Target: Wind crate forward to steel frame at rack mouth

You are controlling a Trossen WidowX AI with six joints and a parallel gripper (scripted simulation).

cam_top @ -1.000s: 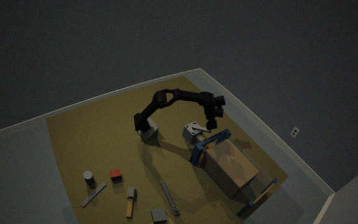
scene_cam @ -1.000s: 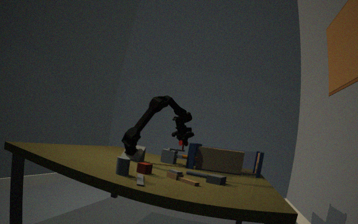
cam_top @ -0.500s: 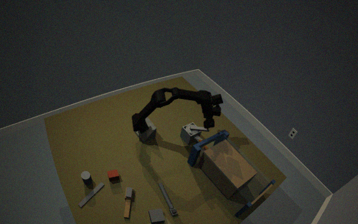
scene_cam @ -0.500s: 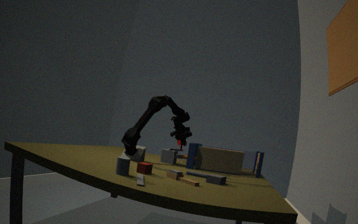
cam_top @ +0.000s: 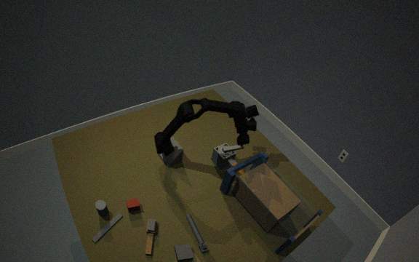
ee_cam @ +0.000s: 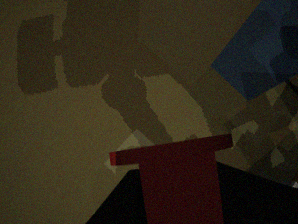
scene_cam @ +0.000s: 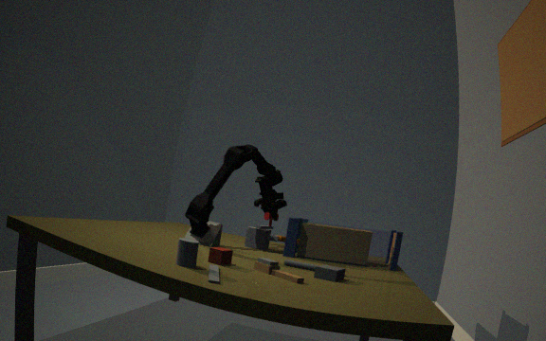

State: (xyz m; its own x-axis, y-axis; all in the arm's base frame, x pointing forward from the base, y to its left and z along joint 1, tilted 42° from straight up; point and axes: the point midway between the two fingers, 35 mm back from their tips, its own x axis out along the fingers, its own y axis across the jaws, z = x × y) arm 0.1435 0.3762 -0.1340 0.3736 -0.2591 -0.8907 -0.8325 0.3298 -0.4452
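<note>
My gripper (cam_top: pixel 243 143) (scene_cam: pixel 271 216) is shut on the winch handle's red grip (ee_cam: pixel 180 192), above the side of the winch near the right bench edge. The handle's grey arm (cam_top: pixel 233 148) lies level across the top of the grey winch (cam_top: pixel 220 159) (scene_cam: pixel 256 239); its key is hidden. An orange strap piece (scene_cam: pixel 280 238) shows between winch and rack. The tan crate (cam_top: pixel 268 189) (scene_cam: pixel 336 243) sits flat, its front close behind the blue steel frame (cam_top: pixel 247 163) (scene_cam: pixel 294 237) (ee_cam: pixel 265 55). I cannot tell whether they touch.
A blue rear frame (cam_top: pixel 284 245) (scene_cam: pixel 396 251) stands behind the crate. Away from the winch lie a grey cylinder (cam_top: pixel 101 207), red block (cam_top: pixel 133 205), flat bar (cam_top: pixel 108 228), wood-handled tool (cam_top: pixel 150 243), long grey tool (cam_top: pixel 196 230) and grey block (cam_top: pixel 183 252).
</note>
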